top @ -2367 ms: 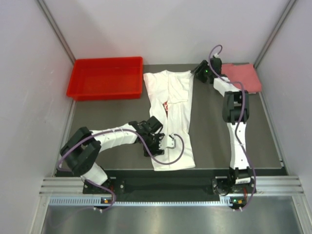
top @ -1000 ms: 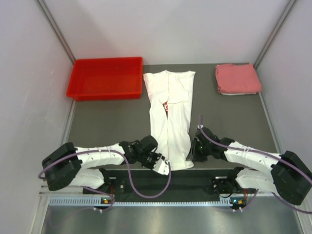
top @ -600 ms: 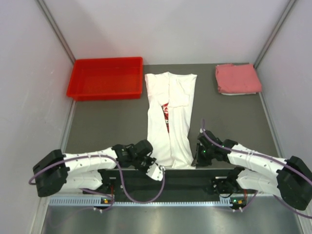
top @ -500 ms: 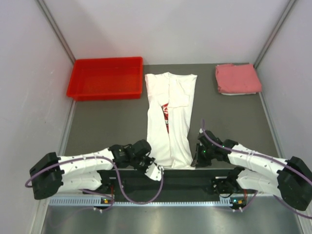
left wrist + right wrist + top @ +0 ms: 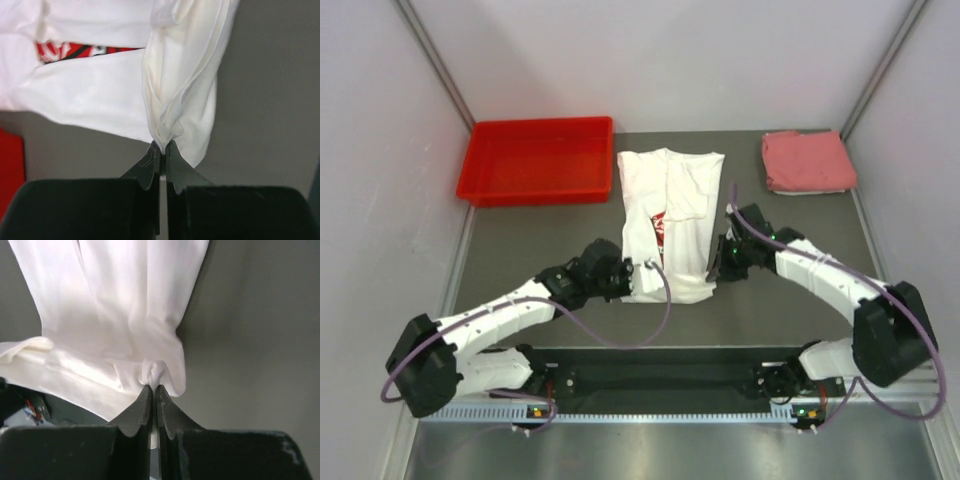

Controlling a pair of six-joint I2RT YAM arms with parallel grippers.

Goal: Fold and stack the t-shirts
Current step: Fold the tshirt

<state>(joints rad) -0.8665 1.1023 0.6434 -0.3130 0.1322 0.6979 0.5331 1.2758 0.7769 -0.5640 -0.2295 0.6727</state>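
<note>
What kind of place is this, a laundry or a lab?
Probably a robot test cell, not a laundry: white walls box in a dark table, a left arm and a right arm are bolted at its near edge, and the props are a white t-shirt, a folded pink t-shirt and a red bin.

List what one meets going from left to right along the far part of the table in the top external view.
red bin → white t-shirt → pink folded t-shirt
</note>
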